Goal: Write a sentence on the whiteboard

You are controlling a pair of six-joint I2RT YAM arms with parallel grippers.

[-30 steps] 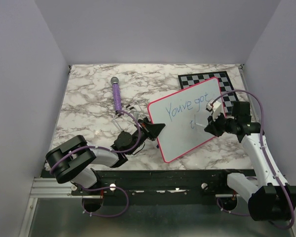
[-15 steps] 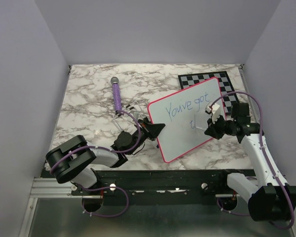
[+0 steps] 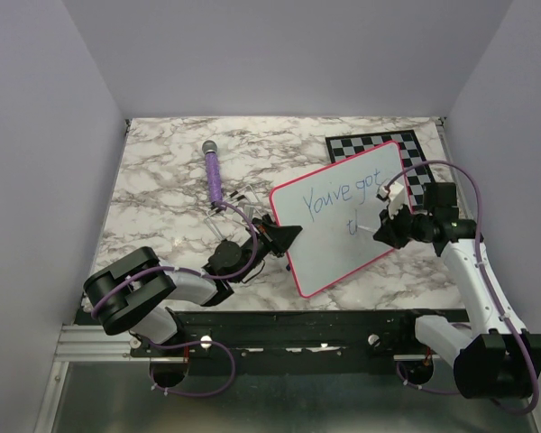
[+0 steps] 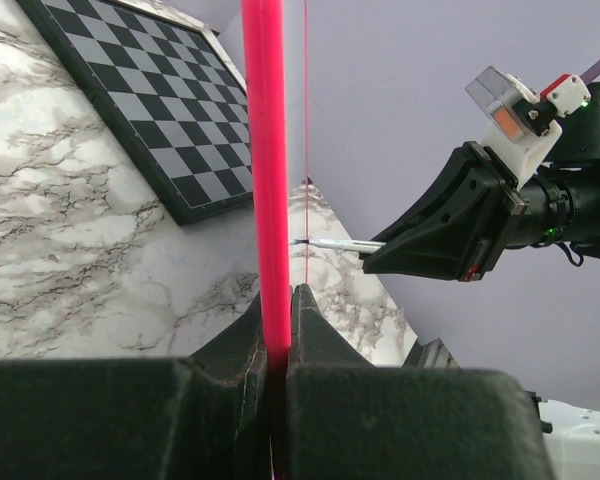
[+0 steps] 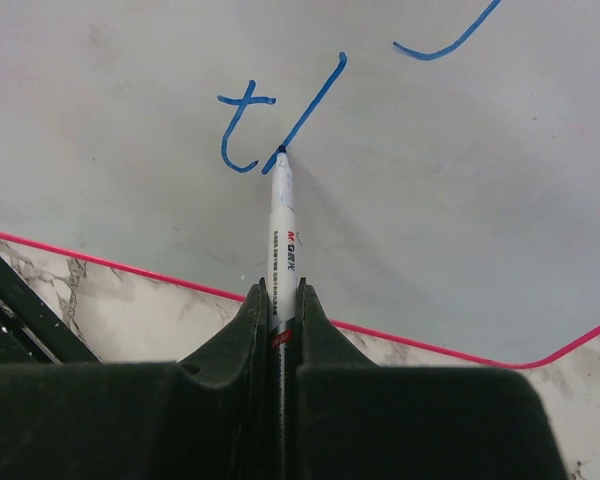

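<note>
From above, the whiteboard (image 3: 329, 253) is tipped up over the marble table (image 3: 162, 198). Its far corner hides a bit of the chessboard (image 3: 379, 144). The board is white with a pink-red rim. The sentence (image 3: 343, 191) is thin and blue: "You've got", then a "t" and one line below.

In the left wrist view, the left gripper (image 4: 278, 330) pinches the rim tight.

In the right wrist view, the right gripper (image 5: 280, 300) squeezes a thin marker (image 5: 282, 215). Its tip touches the board at the bottom of that line.
</note>
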